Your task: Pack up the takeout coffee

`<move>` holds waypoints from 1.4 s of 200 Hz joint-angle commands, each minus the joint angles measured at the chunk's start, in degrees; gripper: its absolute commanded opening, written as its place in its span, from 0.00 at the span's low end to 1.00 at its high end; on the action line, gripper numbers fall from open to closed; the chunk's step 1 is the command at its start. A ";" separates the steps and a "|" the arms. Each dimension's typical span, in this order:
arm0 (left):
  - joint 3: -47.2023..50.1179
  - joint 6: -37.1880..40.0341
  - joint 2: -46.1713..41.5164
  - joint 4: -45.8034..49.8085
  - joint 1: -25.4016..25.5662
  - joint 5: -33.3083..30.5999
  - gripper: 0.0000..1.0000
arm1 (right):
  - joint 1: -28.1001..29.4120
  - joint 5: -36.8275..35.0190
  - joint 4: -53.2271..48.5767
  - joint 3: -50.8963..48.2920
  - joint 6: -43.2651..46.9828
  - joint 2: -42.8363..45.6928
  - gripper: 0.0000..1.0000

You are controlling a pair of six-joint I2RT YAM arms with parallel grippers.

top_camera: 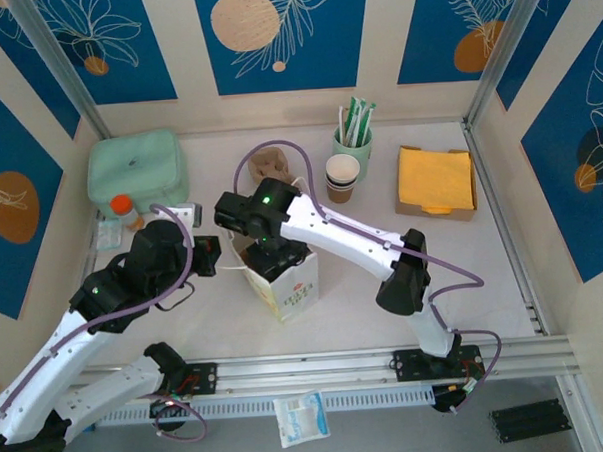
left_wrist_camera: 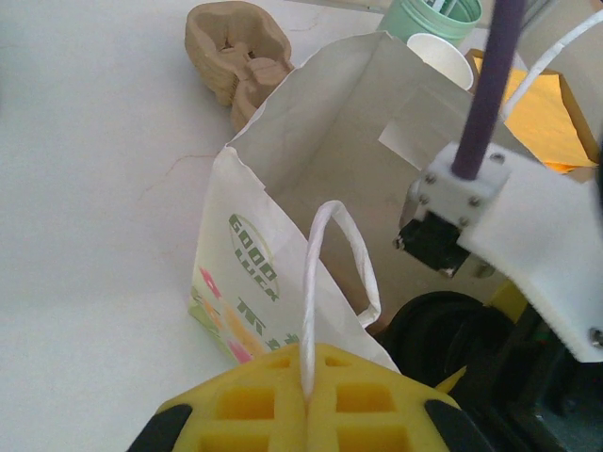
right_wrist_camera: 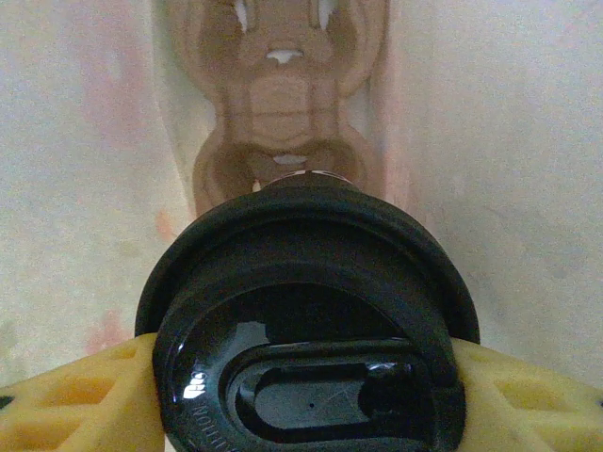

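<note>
One bag [left_wrist_camera: 247, 273], one black lid [right_wrist_camera: 306, 320], one carrier [left_wrist_camera: 236, 47]

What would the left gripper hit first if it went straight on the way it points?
The paper bag: the left gripper, shut on its white handle, points straight at the bag's near wall and open mouth; depth beyond is unclear.

The lidded cup [right_wrist_camera: 306, 348] hangs seemingly over the bag [top_camera: 289, 282], the carrier [top_camera: 272, 165] behind it.
</note>
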State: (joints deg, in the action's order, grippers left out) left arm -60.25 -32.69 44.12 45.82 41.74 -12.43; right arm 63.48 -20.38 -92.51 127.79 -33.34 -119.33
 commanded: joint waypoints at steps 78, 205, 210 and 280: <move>0.70 0.44 -0.86 -0.15 -0.42 0.39 0.00 | -1.41 4.01 5.50 -8.91 -2.34 3.95 0.52; 0.59 0.45 -0.31 -0.62 -0.41 0.65 0.00 | -2.16 5.48 9.18 -13.27 -2.86 5.09 0.51; 0.63 0.48 -0.34 -0.56 -0.42 0.65 0.00 | -2.20 5.52 9.11 -13.31 -2.87 5.07 0.51; 0.41 0.38 -0.26 -0.52 -0.34 0.67 0.00 | -2.15 5.84 9.69 -13.92 -2.78 5.34 0.51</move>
State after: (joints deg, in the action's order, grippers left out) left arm -60.03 -32.69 43.99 45.82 41.74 -12.40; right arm 61.47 -16.88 -83.50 115.28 -35.00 -115.63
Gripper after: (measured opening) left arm 0.066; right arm 0.624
